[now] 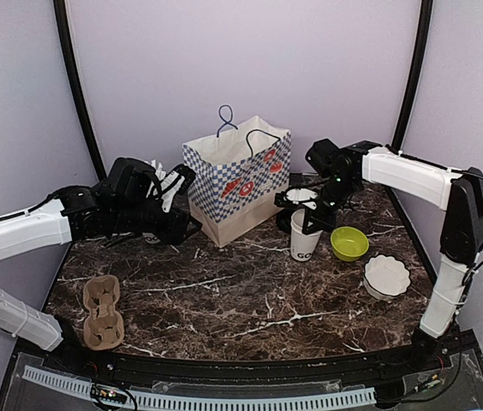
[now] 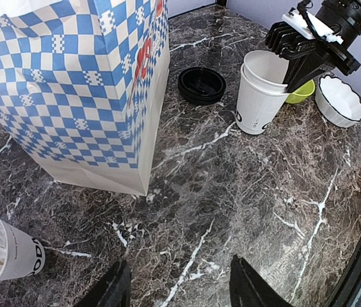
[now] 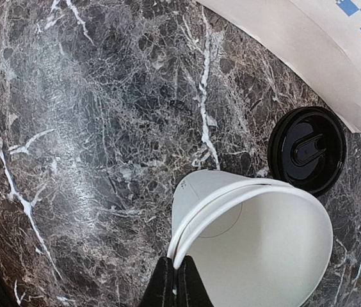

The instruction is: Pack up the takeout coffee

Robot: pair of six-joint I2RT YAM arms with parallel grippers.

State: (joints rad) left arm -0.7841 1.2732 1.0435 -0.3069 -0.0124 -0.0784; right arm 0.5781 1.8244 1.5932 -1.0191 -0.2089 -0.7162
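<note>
At 4 o'clock from bag [image 1: 237, 184]: right pincer [image 3: 175, 267] clenched on nested cups [image 3: 257, 256] rim; probably separating step; next needs lifting inner cup.

I see the blue-checked paper bag [image 2: 84, 83] standing on the marble desk [image 2: 232, 192]. Black lids [image 2: 201, 85] lie stacked just right of it, and further right stand the nested white cups [image 2: 257, 102], lidless, with the right gripper [image 2: 294, 78] jaws pinching their rim. Beyond those sit a lime-green bowl [image 2: 303, 93] and a white fluted bowl [image 2: 339, 99]. A straw-filled cup [image 2: 11, 256] is to the left of the bag, and my left gripper [image 2: 180, 291] jaws are spread apart.
</note>
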